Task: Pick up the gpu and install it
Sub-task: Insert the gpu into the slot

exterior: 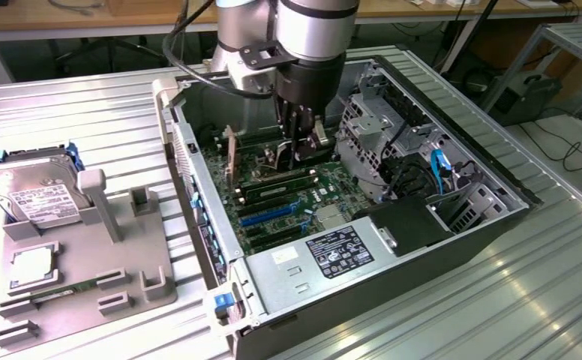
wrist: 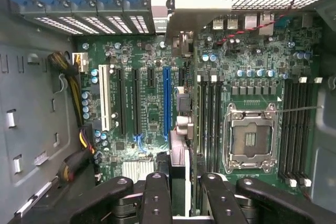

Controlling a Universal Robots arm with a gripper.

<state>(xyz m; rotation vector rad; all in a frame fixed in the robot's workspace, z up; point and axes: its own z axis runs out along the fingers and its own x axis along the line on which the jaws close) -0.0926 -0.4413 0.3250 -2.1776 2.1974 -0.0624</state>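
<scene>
Pincer point(exterior: 304, 152) work sat deep inside the open computer case point(exterior: 476, 225), which lay on its side on the ribbed metal desk point(exterior: 511, 300). The arm reached straight down into it over the motherboard point(wrist: 131, 61).

The wrist view gave the grip itself. The two black fingers point(wrist: 157, 198) stood narrow, closed on the gpu point(wrist: 179, 156), which was seen edge-on between them. The card stood upright and ran away from the pincer toward the rear slot openings. It sat just beside the long blue expansion slot point(wrist: 166, 100) and between that slot and the memory slots. I could not tell whether its lower edge was seated in a slot or hung just above the board. The bare CPU socket point(wrist: 251, 139) lay well off to the other side.

The exterior view took in the surroundings. The power supply point(exterior: 321, 259) filled the near end of the case. At the exterior view's left a grey fixture tray point(exterior: 121, 289) rested on the desk. It held a silver hard drive point(exterior: 33, 196) propped on edge, a processor chip point(exterior: 31, 268) and a narrow green memory stick point(exterior: 66, 291).
</scene>
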